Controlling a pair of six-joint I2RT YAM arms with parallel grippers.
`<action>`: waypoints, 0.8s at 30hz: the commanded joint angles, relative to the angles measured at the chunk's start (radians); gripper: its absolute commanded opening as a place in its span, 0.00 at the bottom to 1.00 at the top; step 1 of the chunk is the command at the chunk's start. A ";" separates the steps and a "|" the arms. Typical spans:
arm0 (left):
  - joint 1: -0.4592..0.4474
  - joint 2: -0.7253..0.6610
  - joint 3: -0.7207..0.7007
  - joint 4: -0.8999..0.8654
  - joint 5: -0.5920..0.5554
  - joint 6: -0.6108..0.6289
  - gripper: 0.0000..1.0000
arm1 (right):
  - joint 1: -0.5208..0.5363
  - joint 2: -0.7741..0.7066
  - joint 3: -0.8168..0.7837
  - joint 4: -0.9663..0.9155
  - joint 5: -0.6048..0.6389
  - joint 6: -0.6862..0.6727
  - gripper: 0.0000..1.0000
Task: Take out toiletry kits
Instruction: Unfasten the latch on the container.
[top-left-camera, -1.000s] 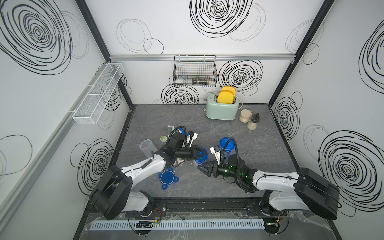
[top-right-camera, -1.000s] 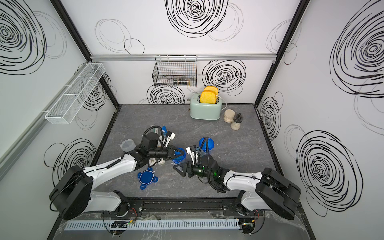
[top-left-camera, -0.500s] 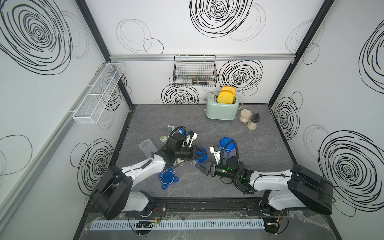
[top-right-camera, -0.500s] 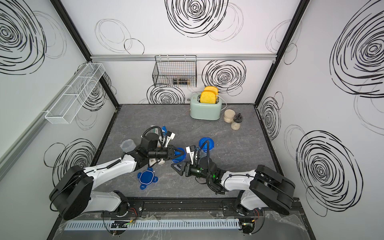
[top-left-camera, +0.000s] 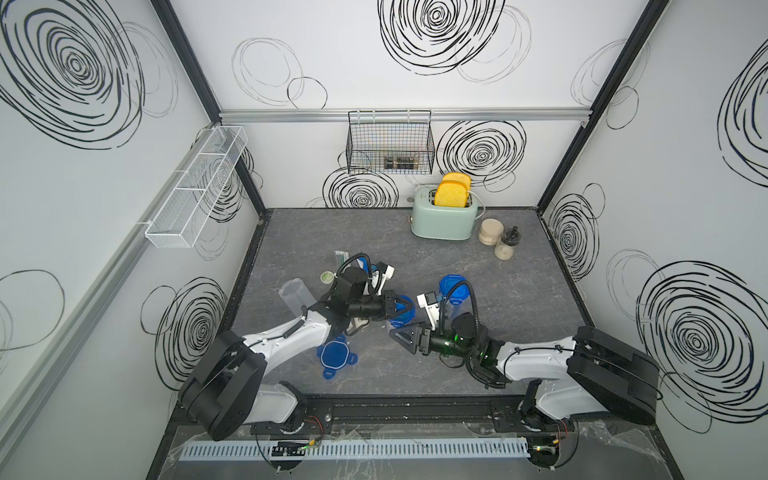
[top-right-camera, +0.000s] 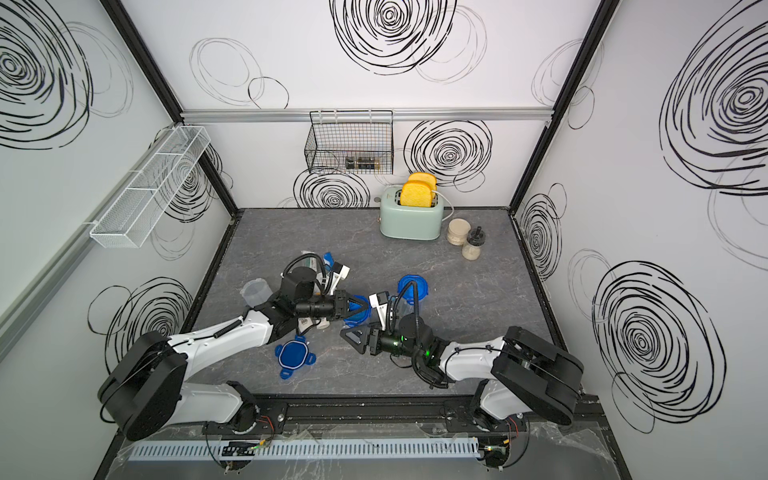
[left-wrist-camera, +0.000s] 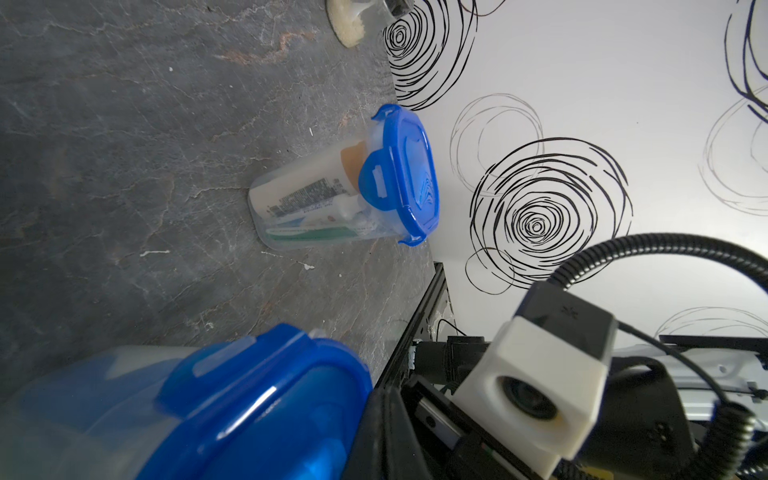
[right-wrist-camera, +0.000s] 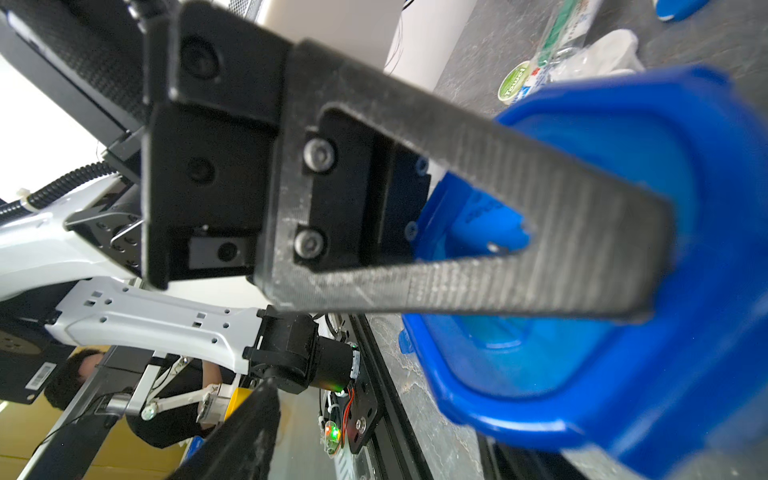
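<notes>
Nearest the table's (top-left-camera: 519, 291) front edge a loose blue lid (top-left-camera: 332, 353) lies flat. Just beyond it my right gripper (top-left-camera: 400, 340) hangs with its jaws apart, grasping nothing. Its upper finger blocks much of that wrist's view.

My left gripper (top-left-camera: 405, 309) is clenched tight at the lid of a lidded jar (left-wrist-camera: 232, 415) mid-table. I cannot tell whether it pinches a tab, and the jar's contents are a blur. A cream bottle (top-right-camera: 309, 322) lies half hidden under my left arm.

Farther right a second jar (left-wrist-camera: 411, 174) stands sealed, with a toiletry kit (left-wrist-camera: 307, 195) inside: tan-capped bottle, tube, green sachet. Toward the left edge lie an empty clear jar (top-left-camera: 296, 294) and a round tin (top-left-camera: 327, 276). More pieces behind my left wrist are mostly covered.
</notes>
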 joint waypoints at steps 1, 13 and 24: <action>0.005 0.037 -0.058 -0.092 -0.045 0.008 0.07 | -0.007 0.016 0.032 0.230 -0.127 -0.115 0.74; 0.004 0.037 -0.072 -0.072 -0.039 -0.001 0.07 | -0.007 0.040 0.065 0.189 -0.228 -0.252 0.76; 0.011 -0.045 0.150 -0.300 -0.053 0.106 0.13 | -0.039 -0.116 0.056 -0.282 -0.287 -0.452 0.77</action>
